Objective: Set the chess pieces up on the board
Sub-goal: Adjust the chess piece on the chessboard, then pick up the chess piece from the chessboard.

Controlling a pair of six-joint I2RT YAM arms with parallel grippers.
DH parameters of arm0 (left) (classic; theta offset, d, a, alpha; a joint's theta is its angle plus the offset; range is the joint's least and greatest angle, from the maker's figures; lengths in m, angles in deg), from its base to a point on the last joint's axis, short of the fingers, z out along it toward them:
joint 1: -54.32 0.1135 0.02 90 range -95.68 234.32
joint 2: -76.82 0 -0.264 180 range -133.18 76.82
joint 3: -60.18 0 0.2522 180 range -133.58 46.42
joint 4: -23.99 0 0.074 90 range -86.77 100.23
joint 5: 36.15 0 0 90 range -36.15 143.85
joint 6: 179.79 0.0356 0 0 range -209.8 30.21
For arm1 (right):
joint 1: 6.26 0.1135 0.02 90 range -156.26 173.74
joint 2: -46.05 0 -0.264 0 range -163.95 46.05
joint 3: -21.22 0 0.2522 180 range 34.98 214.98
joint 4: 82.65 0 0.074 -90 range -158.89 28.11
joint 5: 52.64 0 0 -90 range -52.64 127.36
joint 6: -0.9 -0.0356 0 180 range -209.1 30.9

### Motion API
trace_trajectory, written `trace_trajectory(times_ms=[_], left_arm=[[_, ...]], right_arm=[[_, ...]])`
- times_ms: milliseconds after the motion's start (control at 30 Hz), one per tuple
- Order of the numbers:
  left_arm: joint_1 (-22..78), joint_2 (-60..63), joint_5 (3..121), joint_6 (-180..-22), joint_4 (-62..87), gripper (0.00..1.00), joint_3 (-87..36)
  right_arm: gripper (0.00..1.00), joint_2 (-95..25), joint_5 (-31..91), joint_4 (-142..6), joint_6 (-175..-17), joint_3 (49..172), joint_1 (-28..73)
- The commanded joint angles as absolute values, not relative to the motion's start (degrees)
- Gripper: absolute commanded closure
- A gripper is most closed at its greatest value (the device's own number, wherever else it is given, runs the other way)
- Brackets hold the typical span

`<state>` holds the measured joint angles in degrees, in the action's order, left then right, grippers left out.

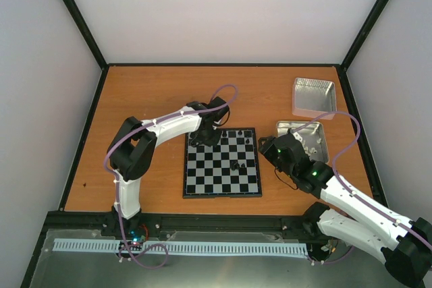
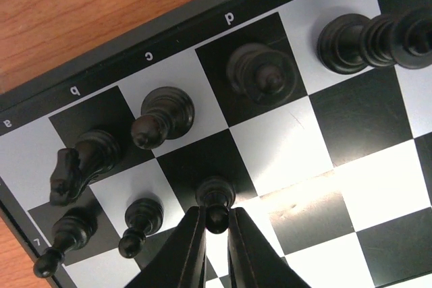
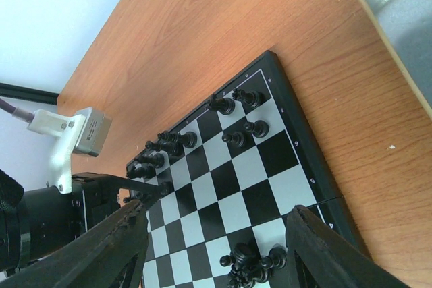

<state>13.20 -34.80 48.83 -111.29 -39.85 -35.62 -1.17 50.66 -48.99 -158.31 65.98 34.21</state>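
The board (image 1: 209, 180) lies mid-table. Black chess pieces (image 1: 233, 133) stand along its far edge, and a small heap of them (image 1: 236, 165) lies near the middle. In the left wrist view my left gripper (image 2: 217, 224) is shut on the head of a black pawn (image 2: 216, 197), which stands on a dark second-row square. Beside it stand other pawns (image 2: 138, 224), a knight (image 2: 74, 166), a bishop (image 2: 158, 116) and taller pieces (image 2: 260, 72). My right gripper (image 3: 219, 217) hangs open just off the board's (image 3: 270, 160) right edge, holding nothing, with the heap (image 3: 253, 264) low between its fingers.
Two square silver tins sit right of the board. The far one (image 1: 314, 96) is at the back right. The near one (image 1: 316, 141), with small pale pieces inside, is partly covered by my right arm. Black frame rails edge the wooden table (image 1: 142, 92).
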Motion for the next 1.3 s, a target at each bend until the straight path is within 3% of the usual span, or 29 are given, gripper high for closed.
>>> trace_trajectory(times_ms=[0, 367, 500, 667, 833, 1267], left_arm=[[13.63, -35.42, 46.67, -110.98, -38.99, 0.89, -36.99], [13.63, -31.61, 50.58, -110.18, -38.56, 0.73, -37.11], [13.63, -28.29, 50.91, -110.31, -38.69, 0.68, -36.85], [13.63, -18.85, 50.70, -110.35, -34.06, 0.55, -31.82], [13.68, -9.67, 46.72, -111.26, -26.28, 0.50, -24.38], [13.63, 11.04, 36.79, -113.38, -14.81, 0.40, -6.02]], right_arm=[[0.44, -1.22, 51.91, -49.62, -157.41, 65.48, 33.64], [0.44, -1.58, 50.46, -48.07, -154.53, 65.43, 33.64], [0.44, -4.07, 46.90, -48.17, -146.56, 66.29, 33.64], [0.51, -11.52, 39.54, -42.39, -131.79, 71.41, 33.80], [0.54, -18.35, 39.15, -36.45, -124.04, 75.18, 36.75], [0.71, -35.87, 39.95, -31.64, -124.13, 85.22, 40.38]])
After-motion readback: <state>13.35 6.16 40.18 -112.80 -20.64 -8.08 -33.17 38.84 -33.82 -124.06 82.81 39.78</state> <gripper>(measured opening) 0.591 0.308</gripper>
